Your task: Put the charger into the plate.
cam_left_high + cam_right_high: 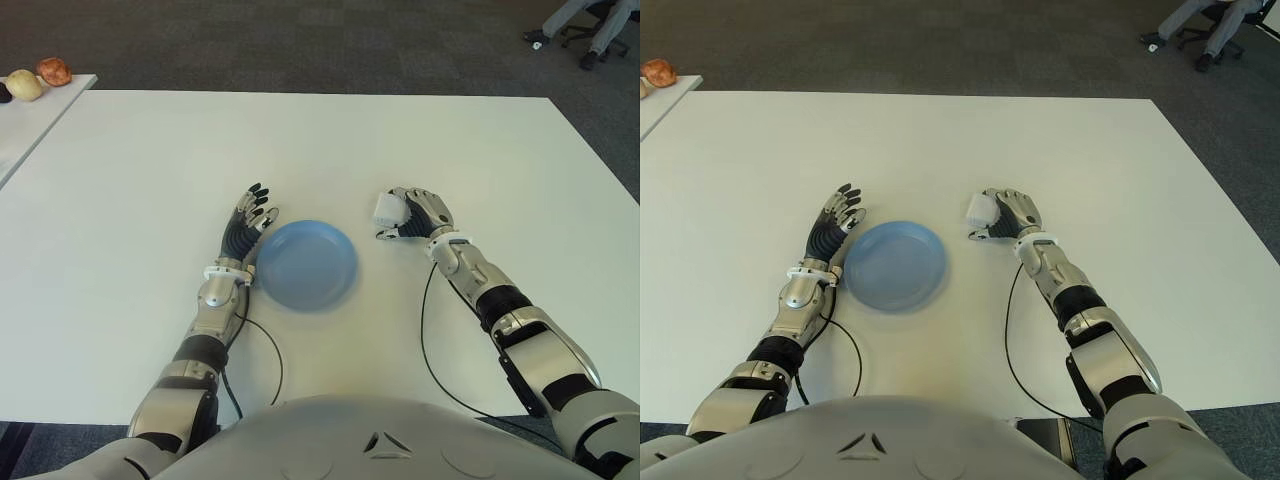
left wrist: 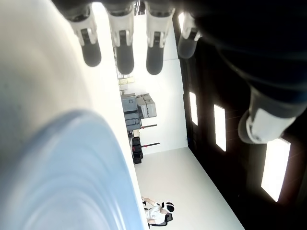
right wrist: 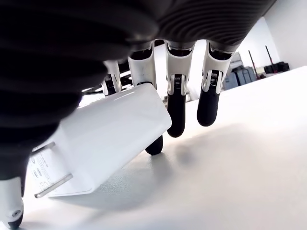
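The right hand hovers low over the white counter, fingers curled round the white charger, seemingly just clear of it. The left hand lies open beside the blue plate.

Right hand fingers curled, left hand fingers extended

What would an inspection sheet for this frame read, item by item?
Surface: white table, mostly bare.
Job's things: white charger held in the right hand, right of the blue plate; plate holds nothing.
Clutter: nothing seen on this table; rounded items on a side table.
Hands: left hand open beside the plate's left rim.
Cables: black cables along both forearms.
Surroundings: dark carpet, a seated person far right.
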